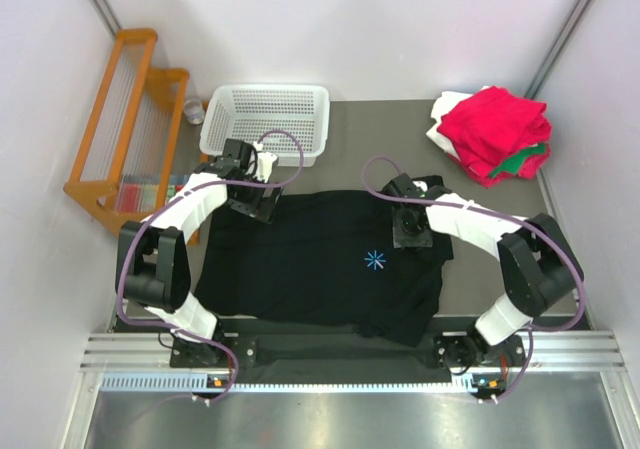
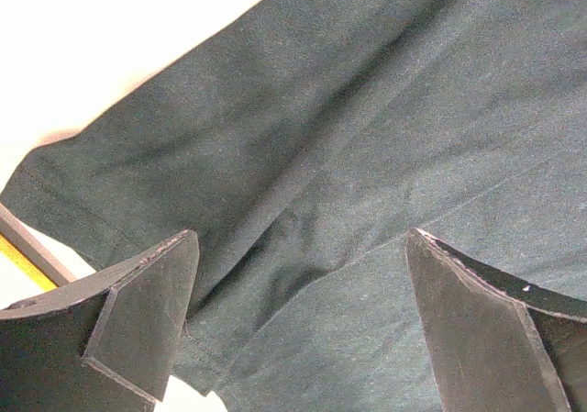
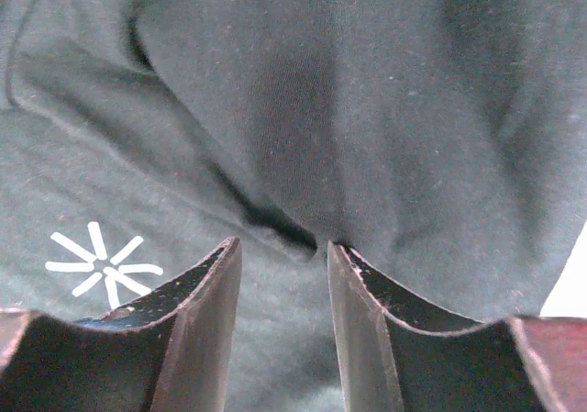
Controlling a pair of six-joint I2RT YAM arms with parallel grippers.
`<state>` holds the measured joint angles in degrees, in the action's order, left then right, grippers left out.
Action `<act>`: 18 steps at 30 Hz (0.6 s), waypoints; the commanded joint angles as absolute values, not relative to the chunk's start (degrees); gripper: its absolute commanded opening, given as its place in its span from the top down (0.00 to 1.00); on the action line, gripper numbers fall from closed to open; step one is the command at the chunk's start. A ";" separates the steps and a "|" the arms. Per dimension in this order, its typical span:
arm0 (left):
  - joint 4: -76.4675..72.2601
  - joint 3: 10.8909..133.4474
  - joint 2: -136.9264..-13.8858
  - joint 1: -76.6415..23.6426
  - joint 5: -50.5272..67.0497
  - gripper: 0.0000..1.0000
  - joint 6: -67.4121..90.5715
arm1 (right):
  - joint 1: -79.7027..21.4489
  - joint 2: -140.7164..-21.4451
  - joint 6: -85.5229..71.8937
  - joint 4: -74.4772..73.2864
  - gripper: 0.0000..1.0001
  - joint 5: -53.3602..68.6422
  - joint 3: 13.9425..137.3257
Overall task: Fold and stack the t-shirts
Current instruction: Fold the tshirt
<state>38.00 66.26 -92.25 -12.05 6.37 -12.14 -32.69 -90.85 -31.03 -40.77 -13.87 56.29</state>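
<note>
Over black t-shirt [image 1: 310, 259]: left pincer [image 2: 303, 247] wide open, right pincer [image 3: 280, 247] narrower.

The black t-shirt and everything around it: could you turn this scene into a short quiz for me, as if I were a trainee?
1. True or false: the black t-shirt lies spread on the table, outside the white basket.
2. Pick one. The pile of folded shirts sits: A) at the table's far right corner; B) in the basket; C) under the left arm.
3. Fill in: the starburst mark on the black t-shirt lies nearer the ___ gripper.

Key: 1 true. 2 A. 3 right; the right gripper hangs close beside the mark.
</note>
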 commanded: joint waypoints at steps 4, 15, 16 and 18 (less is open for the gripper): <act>38.14 68.03 -90.09 -12.13 5.89 0.01 -12.57 | -31.90 -91.15 -30.94 -38.06 0.60 -11.95 55.28; 38.23 68.38 -90.97 -12.13 6.33 0.01 -12.39 | -33.92 -85.70 -31.64 -41.83 0.58 -12.30 59.06; 38.15 68.38 -90.97 -12.13 6.42 0.01 -12.39 | -34.19 -85.26 -31.73 -41.75 0.58 -12.30 59.41; 38.15 68.38 -90.97 -12.13 6.33 0.01 -12.39 | -34.98 -85.25 -31.90 -41.75 0.57 -11.78 59.68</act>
<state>38.22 66.35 -92.25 -12.05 6.37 -12.14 -33.32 -87.88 -31.14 -41.50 -12.27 56.53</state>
